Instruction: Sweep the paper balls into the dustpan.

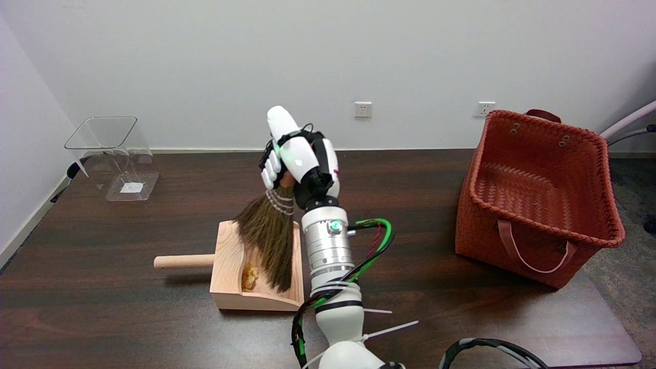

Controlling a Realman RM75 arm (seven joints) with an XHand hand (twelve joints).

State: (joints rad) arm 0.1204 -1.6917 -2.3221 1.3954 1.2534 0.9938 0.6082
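Here, mid-frame: right hand (300,164) clenched around the top of a small broom (269,230), fingers wrapped on the handle just above the wire binding. The brush hangs down and slightly left from the fist, bristles fanned over the dustpan (230,287). Bristle tips reach into the pan's tray, near its front lip.

Dustpan is pale wood, lying flat on the dark table (102,307), lower centre of the frame. Its round handle sticks out to the left. One paper ball (249,278), yellowish and crumpled, sits inside the tray against the left wall, just beside the bristles. Whether they touch it, cannot tell.

The arm rises from the bottom edge, right of the pan: white forearm, metal wrist with a green light, black, green and red cables looping off to the right.

Right side of the frame: a red woven basket (538,195) with loop handles, tilted, standing on the table well apart from the pan. Upper left: a clear plastic bin (115,159) near the table's far edge. Two wall sockets (362,109) on the white wall behind.
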